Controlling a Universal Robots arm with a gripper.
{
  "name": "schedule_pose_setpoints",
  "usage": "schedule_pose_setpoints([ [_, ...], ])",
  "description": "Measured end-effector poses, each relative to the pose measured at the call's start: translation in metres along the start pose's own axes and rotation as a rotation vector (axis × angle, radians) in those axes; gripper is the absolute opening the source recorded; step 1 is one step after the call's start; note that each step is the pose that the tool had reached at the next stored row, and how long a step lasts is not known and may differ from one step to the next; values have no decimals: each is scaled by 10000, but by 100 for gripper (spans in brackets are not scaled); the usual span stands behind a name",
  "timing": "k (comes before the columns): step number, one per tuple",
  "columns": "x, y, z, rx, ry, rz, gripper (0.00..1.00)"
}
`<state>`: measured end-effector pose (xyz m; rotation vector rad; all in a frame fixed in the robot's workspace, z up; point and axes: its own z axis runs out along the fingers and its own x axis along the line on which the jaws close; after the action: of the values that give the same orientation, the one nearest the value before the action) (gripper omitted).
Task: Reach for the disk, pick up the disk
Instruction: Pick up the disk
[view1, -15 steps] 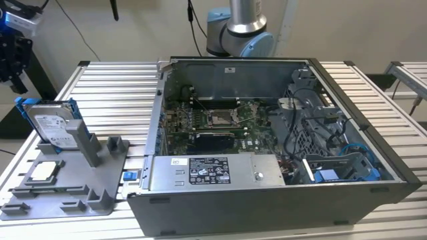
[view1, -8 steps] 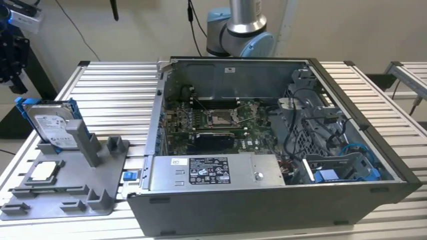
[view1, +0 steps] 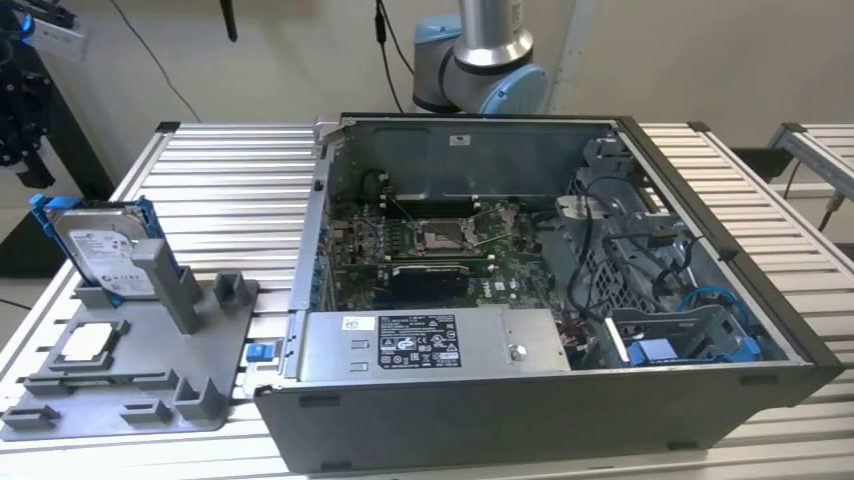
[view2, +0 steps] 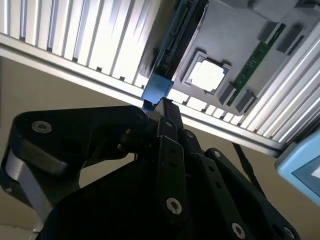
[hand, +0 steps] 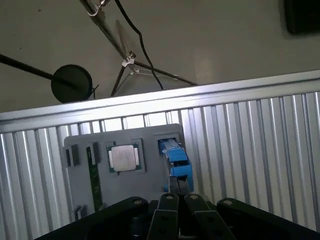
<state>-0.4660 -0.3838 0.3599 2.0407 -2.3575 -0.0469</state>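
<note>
The disk (view1: 104, 250) stands upright in a slot of the grey holder tray (view1: 127, 385) at the exterior view's left. It is silver-grey with a white label and sits in a blue caddy. Both wrist views show it edge-on: the disk (view2: 174, 42) with its blue caddy corner just past my fingertips, and the disk (hand: 176, 156) as a blue strip in the tray. My gripper (view2: 162, 105) is shut with nothing in it. Its tips point at the caddy from beyond the table edge, close to it but apart. The gripper (hand: 178, 186) sits just short of the blue frame.
A small square silver chip (view1: 87, 342) lies flat in the tray beside the disk, with a green memory stick (hand: 92, 175) slotted close by. An open computer case (view1: 534, 300) fills the middle of the ribbed metal table (view1: 227, 190). Grey tray posts (view1: 171, 285) stand in front of the disk.
</note>
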Motion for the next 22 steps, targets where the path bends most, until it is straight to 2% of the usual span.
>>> schedule_pose_setpoints([
  [19,-7,-47,6,0,2,-58,0],
  [20,-7,-47,6,0,3,-59,100],
  [22,-7,-48,5,0,3,-59,100],
])
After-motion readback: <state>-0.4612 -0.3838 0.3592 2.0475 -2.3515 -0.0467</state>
